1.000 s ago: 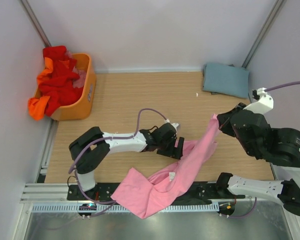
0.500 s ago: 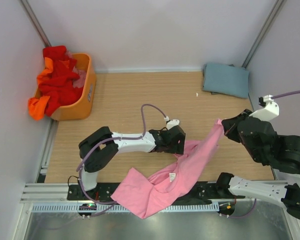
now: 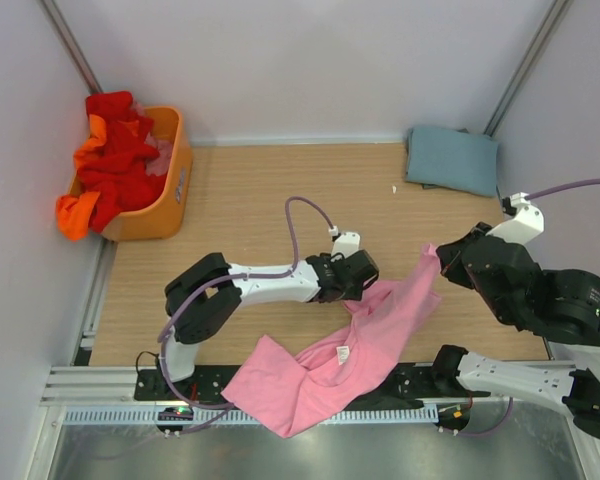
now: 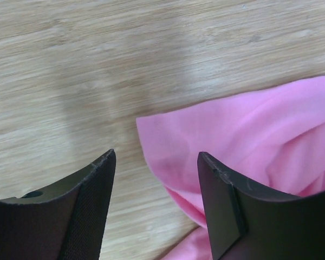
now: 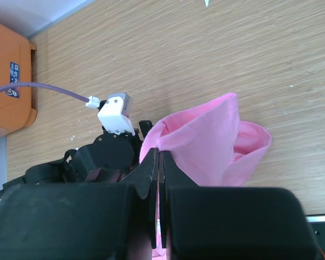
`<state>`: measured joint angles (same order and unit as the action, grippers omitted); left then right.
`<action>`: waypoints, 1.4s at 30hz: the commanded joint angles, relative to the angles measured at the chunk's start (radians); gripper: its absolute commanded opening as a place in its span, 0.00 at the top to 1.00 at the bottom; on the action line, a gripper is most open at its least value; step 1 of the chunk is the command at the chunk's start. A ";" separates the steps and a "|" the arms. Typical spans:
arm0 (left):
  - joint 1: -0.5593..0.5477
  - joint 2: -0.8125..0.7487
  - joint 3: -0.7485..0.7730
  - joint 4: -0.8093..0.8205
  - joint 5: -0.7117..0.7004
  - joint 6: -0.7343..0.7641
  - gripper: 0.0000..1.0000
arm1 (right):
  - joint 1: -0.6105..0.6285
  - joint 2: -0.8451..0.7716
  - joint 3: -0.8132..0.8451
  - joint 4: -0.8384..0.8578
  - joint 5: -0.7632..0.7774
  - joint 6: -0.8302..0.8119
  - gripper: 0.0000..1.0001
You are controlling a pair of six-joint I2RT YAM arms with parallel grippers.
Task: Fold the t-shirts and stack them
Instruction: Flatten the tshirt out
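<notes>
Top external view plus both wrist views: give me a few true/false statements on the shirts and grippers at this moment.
1. The right gripper is shut on the soft light pink cloth t-shirt. True.
2. The left gripper is clamped on that shirt. False: its jaws stand open over a pink corner lying on the wooden table.
3. The folded dusty grey-blue cloth t-shirt sits in the rigid orange plastic basket. False: it lies at the table's far right corner; the basket holds red and orange cloth.
4. The pink shirt reaches past the table's near edge. True.
</notes>
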<state>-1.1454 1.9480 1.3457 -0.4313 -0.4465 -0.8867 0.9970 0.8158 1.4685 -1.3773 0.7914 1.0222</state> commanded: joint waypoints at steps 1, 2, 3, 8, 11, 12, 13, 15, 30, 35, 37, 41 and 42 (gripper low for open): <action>-0.001 0.037 0.026 0.032 -0.044 -0.014 0.37 | -0.001 -0.012 -0.002 -0.097 0.009 0.003 0.99; 0.001 0.054 0.038 0.034 -0.041 -0.014 0.40 | -0.001 -0.012 -0.002 -0.100 0.009 0.004 0.99; 0.001 0.060 0.043 0.032 -0.041 -0.014 0.42 | -0.001 -0.013 -0.004 -0.101 0.009 0.004 0.99; 0.001 0.095 0.041 0.032 -0.052 -0.021 0.60 | -0.001 -0.026 -0.004 -0.109 0.006 0.007 0.99; 0.003 0.109 0.029 0.058 -0.038 -0.021 0.75 | -0.001 -0.032 -0.013 -0.108 0.005 0.007 0.99; 0.004 0.115 0.026 0.081 -0.034 -0.018 0.82 | -0.001 -0.030 -0.020 -0.105 0.003 0.007 0.99; 0.006 0.115 0.021 0.092 -0.021 -0.014 0.95 | -0.001 -0.033 -0.025 -0.103 0.002 0.004 0.99; 0.007 0.114 0.026 0.095 -0.029 -0.001 1.00 | -0.003 -0.040 -0.040 -0.091 0.000 0.001 0.99; 0.180 -0.648 0.079 -0.274 -0.342 0.371 1.00 | -0.001 -0.090 0.028 0.313 -0.162 -0.424 0.99; 0.182 -0.848 0.208 -0.354 -0.357 0.534 1.00 | -0.001 0.014 0.186 0.264 -0.065 -0.540 0.99; 0.182 -0.905 0.248 -0.359 -0.353 0.619 1.00 | -0.001 0.035 0.272 0.247 0.020 -0.598 0.99; 0.182 -1.020 0.317 -0.354 -0.341 0.756 1.00 | -0.001 0.013 0.386 0.311 0.077 -0.703 0.99; 0.182 -1.052 0.355 -0.353 -0.333 0.782 1.00 | -0.001 -0.003 0.400 0.342 0.078 -0.723 0.99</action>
<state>-0.9619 0.9520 1.6276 -0.7567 -0.7662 -0.2752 0.9966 0.8635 1.7901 -1.1305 0.7692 0.4351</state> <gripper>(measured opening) 0.006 0.027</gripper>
